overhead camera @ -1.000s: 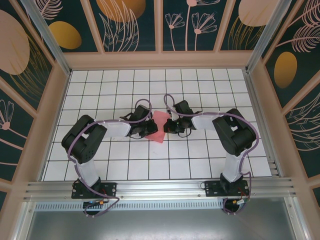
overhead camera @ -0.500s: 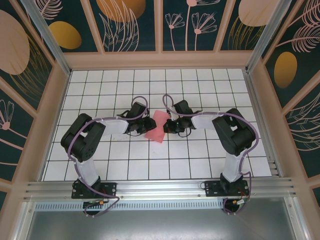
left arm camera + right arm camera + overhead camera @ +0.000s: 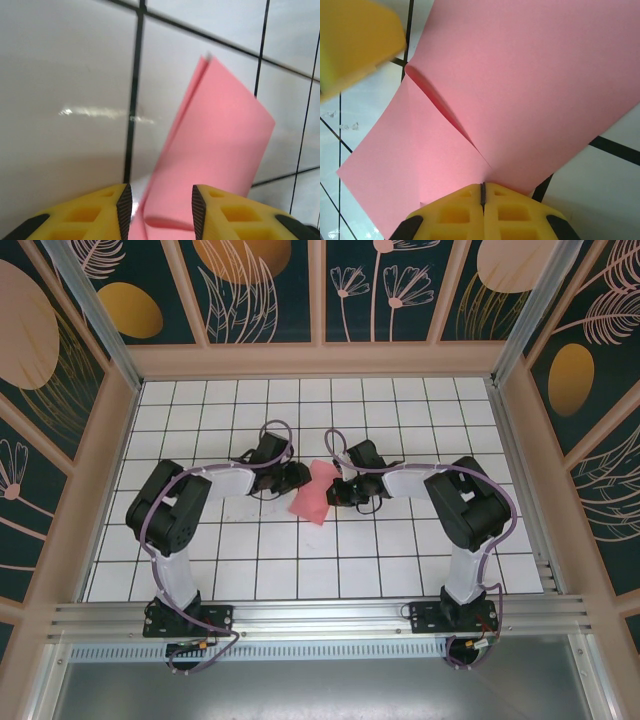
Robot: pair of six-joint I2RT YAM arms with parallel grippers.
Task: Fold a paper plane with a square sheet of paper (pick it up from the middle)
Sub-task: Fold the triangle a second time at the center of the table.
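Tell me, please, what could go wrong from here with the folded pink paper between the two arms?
1. The right fingers are shut on the pink paper near its edge; a pull could slip or tear it.
2. The left fingers stand apart around the loosely curled fold, which looks uncreased and may spring open.
3. One left finger sits close beside the raised flap in the right wrist view and might snag it when moving.

No writing, number, label or brand mark can be read: the pink paper (image 3: 310,500) is plain, the tiled table (image 3: 300,562) carries only grid lines, the wall panels (image 3: 255,295) only plant motifs.
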